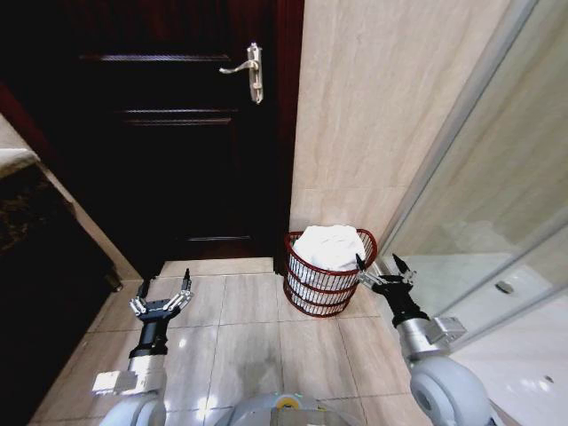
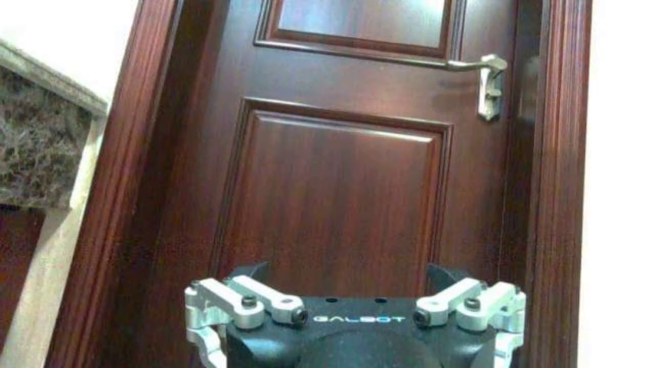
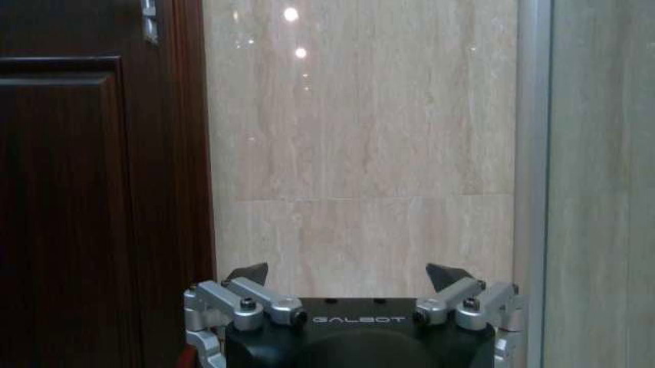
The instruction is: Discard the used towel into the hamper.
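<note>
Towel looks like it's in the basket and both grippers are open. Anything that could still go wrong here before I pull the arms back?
1. The open right gripper sits right beside the rim of the round reddish-brown wire hamper; a careless retreat might hook or tip it.
2. The white crumpled towel mounds above the rim, so it might slide out if the hamper is bumped.
3. The open left gripper hangs over the beige floor tiles near the dark wooden door.

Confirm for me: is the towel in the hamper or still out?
In. The white towel sits bunched inside the hamper, heaped above its rim; right end effector open beside it, empty.
</note>
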